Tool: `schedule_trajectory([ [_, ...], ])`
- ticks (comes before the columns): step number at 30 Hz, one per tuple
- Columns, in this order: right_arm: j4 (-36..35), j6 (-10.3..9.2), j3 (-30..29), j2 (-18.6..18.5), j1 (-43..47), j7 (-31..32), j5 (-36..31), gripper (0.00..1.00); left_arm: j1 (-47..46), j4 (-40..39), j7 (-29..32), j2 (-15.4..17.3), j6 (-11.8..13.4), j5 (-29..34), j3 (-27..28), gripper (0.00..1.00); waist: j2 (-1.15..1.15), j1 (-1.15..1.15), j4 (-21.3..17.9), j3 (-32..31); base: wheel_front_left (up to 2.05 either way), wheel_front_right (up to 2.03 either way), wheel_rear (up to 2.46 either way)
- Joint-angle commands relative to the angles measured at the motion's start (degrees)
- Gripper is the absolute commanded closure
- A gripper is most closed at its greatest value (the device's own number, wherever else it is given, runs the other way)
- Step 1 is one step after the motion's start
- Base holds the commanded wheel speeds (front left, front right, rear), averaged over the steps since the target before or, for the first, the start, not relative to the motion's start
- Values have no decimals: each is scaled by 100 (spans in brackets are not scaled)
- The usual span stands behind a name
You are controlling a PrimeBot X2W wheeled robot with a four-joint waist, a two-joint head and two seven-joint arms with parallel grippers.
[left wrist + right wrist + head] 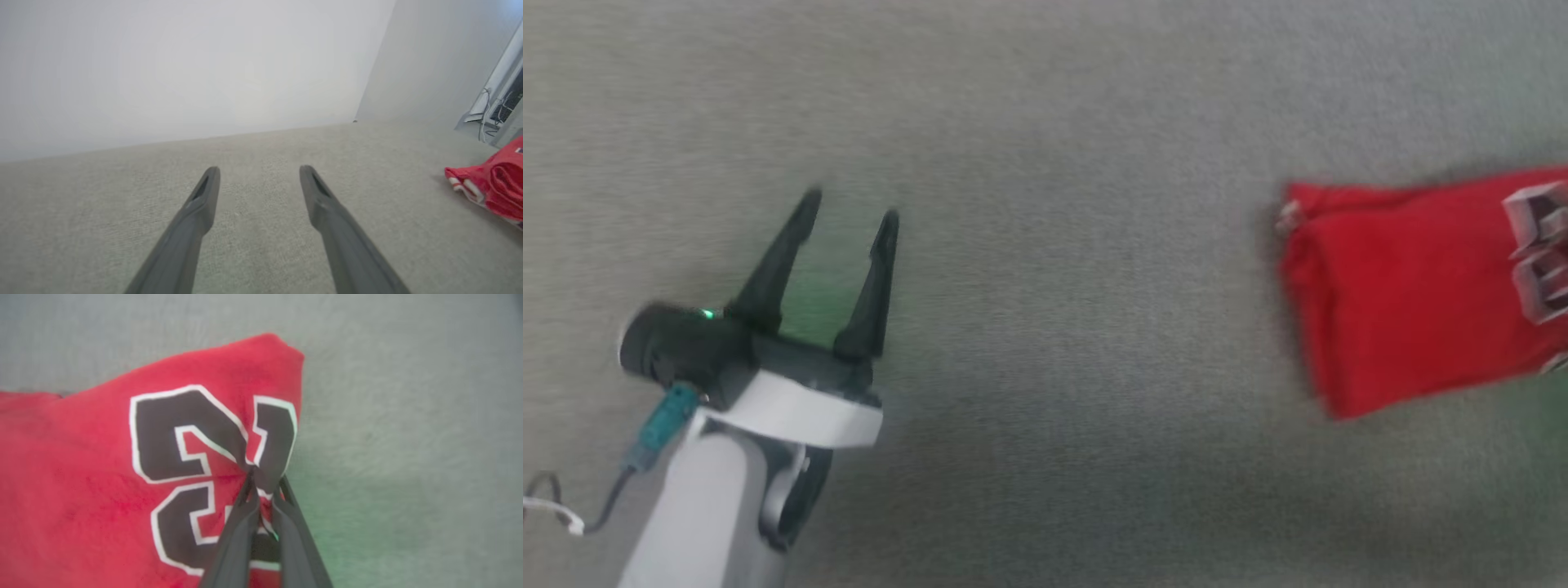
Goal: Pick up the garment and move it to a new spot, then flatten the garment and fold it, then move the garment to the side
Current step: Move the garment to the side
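Grey carpet (1045,98) runs under everything. On it, off to my right, lies the red garment (1405,286), doubled over on itself. My right claw (265,475) is pinched tight on its fabric, at the dark white-edged numerals (179,433) (the cloth puckers there). My left claw (849,207) hangs spread wide, holding nothing, well apart from it.

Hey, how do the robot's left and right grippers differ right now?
The left gripper stands open; the right gripper is shut. The left gripper holds nothing above bare carpet, apart from the jersey; the right gripper pinches the jersey's fabric at its dark numerals. Both have two long dark fingers.
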Motion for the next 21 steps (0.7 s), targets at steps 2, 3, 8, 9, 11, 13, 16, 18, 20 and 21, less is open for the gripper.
schedule_trajectory([
  [2,103,-7,-334,-135,-219,-417,-157,100,-313,-100,-24,120,-10,106,-56,0,0,0,-366,403,0,0,0],
  [3,217,-8,-507,-183,-287,-584,-232,100,-436,-133,-24,158,-10,104,-98,0,0,0,-429,503,0,0,0],
  [8,874,-5,-1019,-362,-754,-1400,-651,100,-1142,-170,-24,419,-10,164,-423,0,0,0,-639,973,0,0,0],
  [9,1036,-5,-1081,-395,-861,-1548,-726,100,-1292,-173,-24,476,-10,174,-492,0,0,0,-666,1067,0,0,0],
  [11,1373,-5,-1172,-424,-1105,-1820,-852,100,-1576,-186,-24,569,-10,177,-605,0,0,0,-706,1229,0,0,0],
  [13,1732,-5,-1239,-460,-1372,-2063,-1034,100,-1845,-206,-24,667,-10,189,-698,0,0,0,-731,1376,0,0,0],
  [16,2327,-5,-1324,-520,-1758,-2412,-1333,100,-2188,-253,-24,756,-10,195,-781,0,0,0,-732,1557,0,0,0],
  [18,2717,-5,-1413,-449,-2047,-2658,-1509,100,-2352,-298,-24,802,-10,213,-815,0,0,0,-736,1650,0,0,0],
  [20,3072,-4,-1409,-363,-2281,-2826,-1626,100,-2467,-314,-24,852,-10,219,-877,0,0,0,-733,1725,0,0,0],
  [21,3072,-4,-1409,-363,-2281,-2826,-1626,100,-2467,-314,-24,852,-10,219,-877,0,0,0,-733,1725,0,0,0],
])
